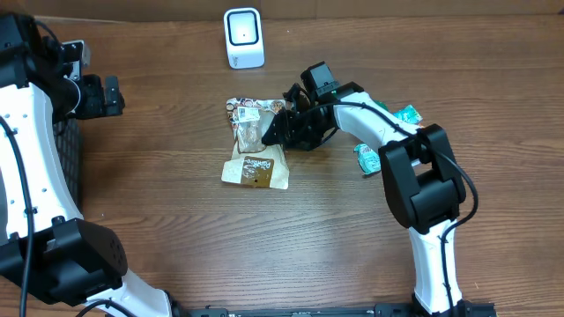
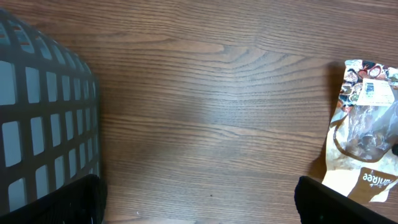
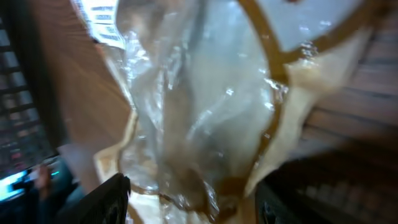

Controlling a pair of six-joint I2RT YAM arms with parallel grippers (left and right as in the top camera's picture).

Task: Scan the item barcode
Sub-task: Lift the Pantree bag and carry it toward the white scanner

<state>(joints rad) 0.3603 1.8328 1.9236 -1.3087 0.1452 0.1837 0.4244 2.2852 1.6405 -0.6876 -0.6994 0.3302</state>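
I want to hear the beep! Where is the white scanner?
In the overhead view the white scanner stands at the far edge of the table, just beyond the brown snack bag.

Snack bag [image 1: 255,150]: pale script wordmark [image 2: 377,179] on the brown lower panel, cut off at frame edge, not legible. White sticker [image 2: 375,91] near the top: printed lines too small to read.

The snack pouch [image 1: 256,165] — tan and brown, with a clear window and a white printed label at its far end, perhaps the barcode — lies on the desk [image 1: 176,238], apart from the upright white scanner [image 1: 243,37] behind it.
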